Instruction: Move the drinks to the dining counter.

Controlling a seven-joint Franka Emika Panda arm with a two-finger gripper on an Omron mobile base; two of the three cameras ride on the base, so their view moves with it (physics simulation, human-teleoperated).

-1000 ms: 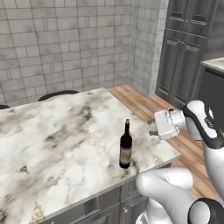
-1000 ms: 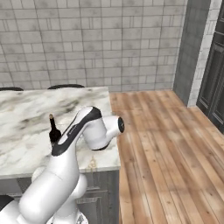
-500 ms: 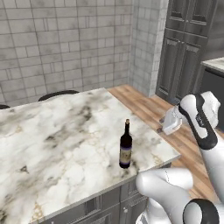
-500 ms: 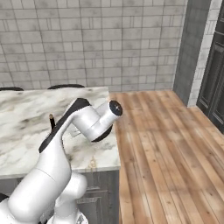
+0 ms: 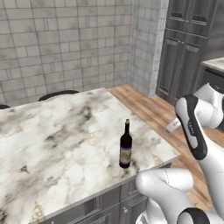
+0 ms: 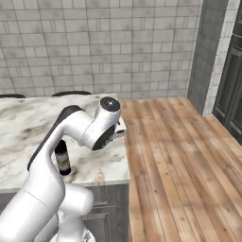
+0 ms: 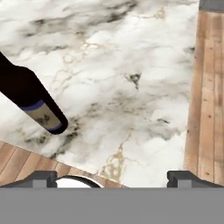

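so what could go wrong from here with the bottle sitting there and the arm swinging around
1. The wine bottle stands upright near the corner of the dining counter, tall and narrow, so a brush from the arm's elbow could tip it or send it off the edge onto the wood floor.
2. The gripper is open and holds nothing, hanging past the counter's edge; a low swing back could clip that edge or the bottle.

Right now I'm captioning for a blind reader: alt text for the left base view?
A dark wine bottle stands upright near the front corner of the marble dining counter. The white arm rises at right, over the wooden floor.
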